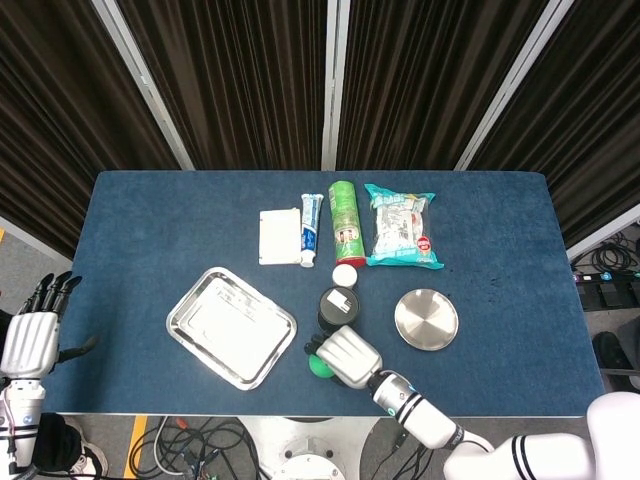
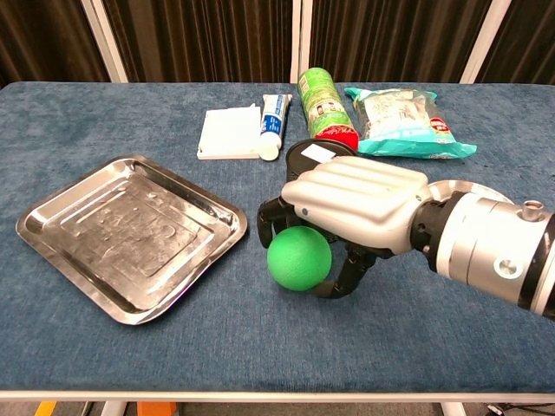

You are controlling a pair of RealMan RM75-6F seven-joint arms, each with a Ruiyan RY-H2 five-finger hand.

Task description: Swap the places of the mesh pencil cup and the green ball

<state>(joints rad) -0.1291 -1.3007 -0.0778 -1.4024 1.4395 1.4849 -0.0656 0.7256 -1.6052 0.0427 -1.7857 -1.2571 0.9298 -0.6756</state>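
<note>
Spreading under everything is the blue cloth-covered table (image 1: 150, 230), and the square stainless steel tray (image 1: 231, 326) (image 2: 128, 233) lies on it to the left of the right hand (image 1: 347, 355) (image 2: 351, 208). Beyond that hand, at the table's far side, lie the teal snack bag (image 1: 401, 226) (image 2: 405, 123), the green cylindrical can with a red cap (image 1: 345, 221) (image 2: 323, 106), the white flat box (image 1: 279, 236) (image 2: 230, 133) and the blue-and-white toothpaste tube (image 1: 311, 229) (image 2: 274, 124). The head view alone shows the whole round steel dish (image 1: 426, 318), just right of the hand; in the chest view the forearm covers most of that spot. The head view also shows the left hand (image 1: 29, 340), off the table's near left corner, fingers straight and spread, holding nothing; the chest view does not take it in. The black mesh pencil cup (image 1: 339, 308) (image 2: 315, 152) stands directly behind the right hand; from the chest only its rim peeks over the knuckles, while from the head its whole closed top shows, with a small white round cap (image 1: 344, 276) just beyond it. The right hand is palm down, low over the table, its fingers (image 2: 271, 213) curled around the green ball (image 1: 320, 366) (image 2: 299, 258), which sits under the palm toward the tray side. The chest view shows the ball gripped between fingers and thumb, at or just above the cloth.
</note>
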